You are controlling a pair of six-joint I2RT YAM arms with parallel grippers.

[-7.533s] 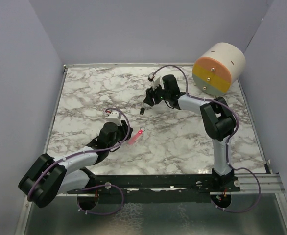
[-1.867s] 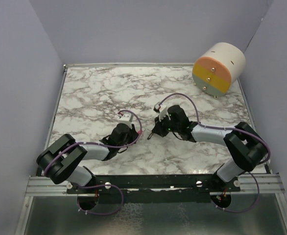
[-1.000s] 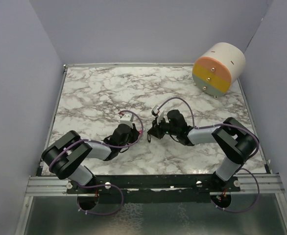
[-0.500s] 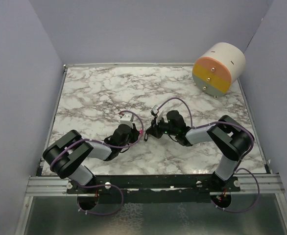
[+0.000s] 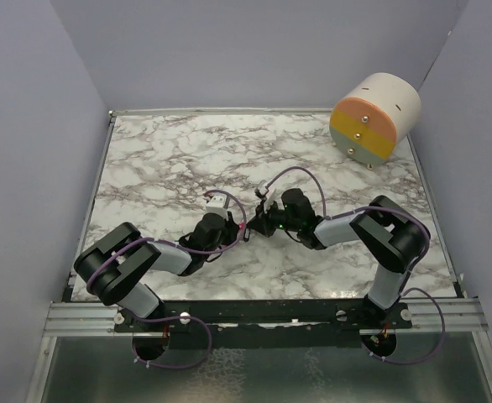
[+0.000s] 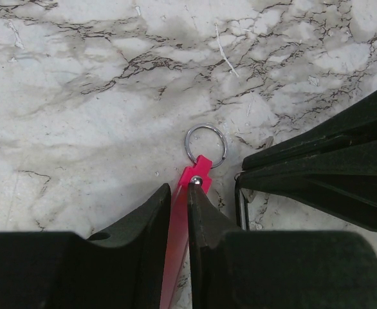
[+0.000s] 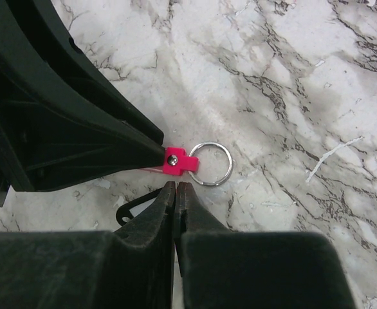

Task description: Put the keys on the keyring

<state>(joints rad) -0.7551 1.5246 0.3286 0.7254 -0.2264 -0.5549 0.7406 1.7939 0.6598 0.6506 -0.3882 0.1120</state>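
**Top view.** Over the last two seconds the right end effector (image 5: 261, 225) has slid left across the table (image 5: 162, 159). It now sits just beside the left end effector (image 5: 236, 229), where a gap showed between them before. The left one has hardly moved. A speck of pink, the keyring (image 5: 243, 226), shows between the two tips. Several seconds ago the key lay loose on the table farther back. That spot is bare now, and the key is too small to pick out in this view. The move reads as the two parts being brought together for threading, a step not yet done.

**Left wrist.** The left end effector (image 6: 177, 188) is nearly closed, pinching the pink strip of the keyring (image 6: 199, 168) between its fingers. The ring (image 6: 206, 127) sticks out past the tips, lying flat and unobstructed on the table. The right end effector (image 6: 259, 174) fills the right side, its tip just beside the ring. A thin loop (image 6: 239, 206) runs along its edge.

**Right wrist.** The right end effector (image 7: 175, 188) is fully closed, its tips together just below the pink end of the keyring (image 7: 175, 161). The ring (image 7: 211, 143) is just ahead and slightly to the right. The left end effector (image 7: 153, 145) comes in from the left. A dark loop (image 7: 132, 205) sits against the closed fingers. It may belong to the key, but whether the key is actually clamped cannot be told. Nothing has entered the ring yet.
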